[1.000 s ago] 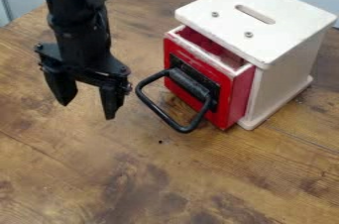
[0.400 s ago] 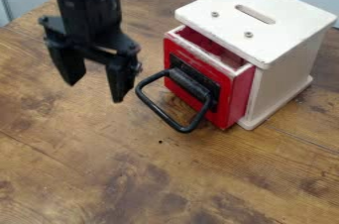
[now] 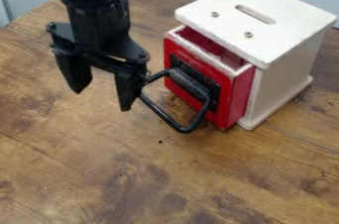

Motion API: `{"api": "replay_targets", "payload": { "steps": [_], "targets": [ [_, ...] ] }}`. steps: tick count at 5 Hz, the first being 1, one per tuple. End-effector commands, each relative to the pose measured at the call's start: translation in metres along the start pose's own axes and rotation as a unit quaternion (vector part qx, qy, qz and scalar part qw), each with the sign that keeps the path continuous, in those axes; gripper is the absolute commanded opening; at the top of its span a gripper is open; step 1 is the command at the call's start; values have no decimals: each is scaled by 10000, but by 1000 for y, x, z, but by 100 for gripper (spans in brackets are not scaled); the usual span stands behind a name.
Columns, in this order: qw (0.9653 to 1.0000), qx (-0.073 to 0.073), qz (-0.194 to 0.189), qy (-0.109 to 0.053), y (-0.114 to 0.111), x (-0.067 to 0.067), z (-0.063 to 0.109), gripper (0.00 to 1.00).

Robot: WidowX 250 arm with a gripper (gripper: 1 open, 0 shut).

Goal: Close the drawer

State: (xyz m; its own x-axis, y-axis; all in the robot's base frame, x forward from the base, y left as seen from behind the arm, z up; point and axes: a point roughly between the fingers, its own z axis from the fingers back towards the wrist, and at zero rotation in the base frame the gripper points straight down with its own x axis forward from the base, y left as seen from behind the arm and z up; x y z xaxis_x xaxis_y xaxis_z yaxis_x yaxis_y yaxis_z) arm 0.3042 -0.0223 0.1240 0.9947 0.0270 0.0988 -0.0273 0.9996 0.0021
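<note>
Table [image 3: 79, 183]: worn brown wood, fills the view, carries everything listed here.

Box [image 3: 272, 40]: cream-white wood, slot in its top, standing at the right on the table.

My gripper [image 3: 99, 84]: black, pointing straight down, left of the box. Fingers spread wide apart, nothing between them. The nearer finger [image 3: 129, 89] stands just beside the loop handle; I cannot tell whether it touches it.

Drawer [image 3: 205, 84]: red-fronted, set in the box's left face, pulled partly out, with a gap showing at its top edge.

Handle [image 3: 179, 104]: large black wire loop on a black block mount, reaching out from the drawer front toward my gripper, its far end low near the table.
</note>
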Motion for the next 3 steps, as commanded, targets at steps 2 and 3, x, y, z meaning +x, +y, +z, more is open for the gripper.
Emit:
{"api": "replay_targets", "payload": {
  "steps": [2, 3],
  "targets": [
    [9996, -39, -107, -273, 15, 6, 5, 0],
    [9997, -33, -121, -214, 37, 12, 3, 100]
  ]
}}
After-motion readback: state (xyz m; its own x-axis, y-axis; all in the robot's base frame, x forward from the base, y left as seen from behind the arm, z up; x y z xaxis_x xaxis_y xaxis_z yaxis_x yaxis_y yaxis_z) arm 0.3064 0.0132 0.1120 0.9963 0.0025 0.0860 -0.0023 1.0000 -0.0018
